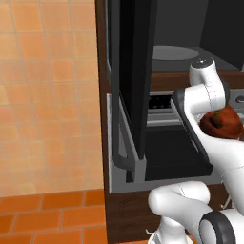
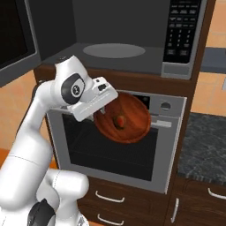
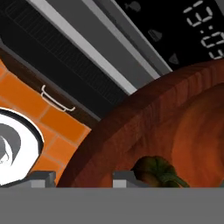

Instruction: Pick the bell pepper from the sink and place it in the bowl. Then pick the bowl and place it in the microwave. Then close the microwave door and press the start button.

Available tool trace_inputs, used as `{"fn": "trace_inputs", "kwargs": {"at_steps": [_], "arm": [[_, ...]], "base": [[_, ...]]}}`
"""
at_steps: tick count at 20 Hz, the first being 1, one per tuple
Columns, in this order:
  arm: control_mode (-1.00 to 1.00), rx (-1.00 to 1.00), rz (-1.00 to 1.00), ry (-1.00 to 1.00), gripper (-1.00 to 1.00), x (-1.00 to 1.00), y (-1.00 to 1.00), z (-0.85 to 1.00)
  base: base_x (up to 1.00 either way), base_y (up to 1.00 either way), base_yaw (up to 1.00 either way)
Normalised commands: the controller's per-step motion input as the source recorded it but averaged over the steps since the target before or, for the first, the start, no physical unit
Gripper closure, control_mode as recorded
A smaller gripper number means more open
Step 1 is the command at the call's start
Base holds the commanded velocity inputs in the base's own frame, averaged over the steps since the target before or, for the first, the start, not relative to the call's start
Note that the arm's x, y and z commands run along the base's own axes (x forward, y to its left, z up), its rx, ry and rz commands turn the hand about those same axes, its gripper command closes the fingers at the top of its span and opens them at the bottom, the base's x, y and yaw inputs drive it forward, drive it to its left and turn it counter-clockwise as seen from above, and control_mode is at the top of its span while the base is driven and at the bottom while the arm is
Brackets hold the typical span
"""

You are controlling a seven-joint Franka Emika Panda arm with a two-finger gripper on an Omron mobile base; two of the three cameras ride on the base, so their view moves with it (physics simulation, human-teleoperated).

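Oven front (image 2: 132, 150), bowl (image 2: 128, 126) tilted in hand (image 2: 100, 107), bell pepper (image 2: 119, 120) inside

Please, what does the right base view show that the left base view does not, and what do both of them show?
Right base view alone: the microwave keypad, a dark counter, and the bowl's inside with the pepper lying in it. Left base view alone: the open microwave door seen edge-on. Both: the arm holding the tilted bowl before the oven, and the microwave's turntable.
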Motion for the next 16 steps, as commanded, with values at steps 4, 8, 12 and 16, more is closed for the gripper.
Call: {"fn": "trace_inputs", "kwargs": {"at_steps": [4, 8, 12, 16], "arm": [[1.0, 0.0, 0.0, 0.0, 1.0, 0.0, 0.0, 0.0], [1.0, 0.0, 0.0, 0.0, 1.0, 0.0, 0.0, 0.0], [1.0, 0.0, 0.0, 0.0, 1.0, 0.0, 0.0, 0.0], [-1.0, -0.06, 0.0, -0.09, 1.0, -0.46, 0.0, 0.0]], "base": [[-0.06, 0.03, 0.0], [-0.08, 0.0, -0.01], [0.0, 0.0, 0.0], [0.0, 0.0, 0.0]]}}
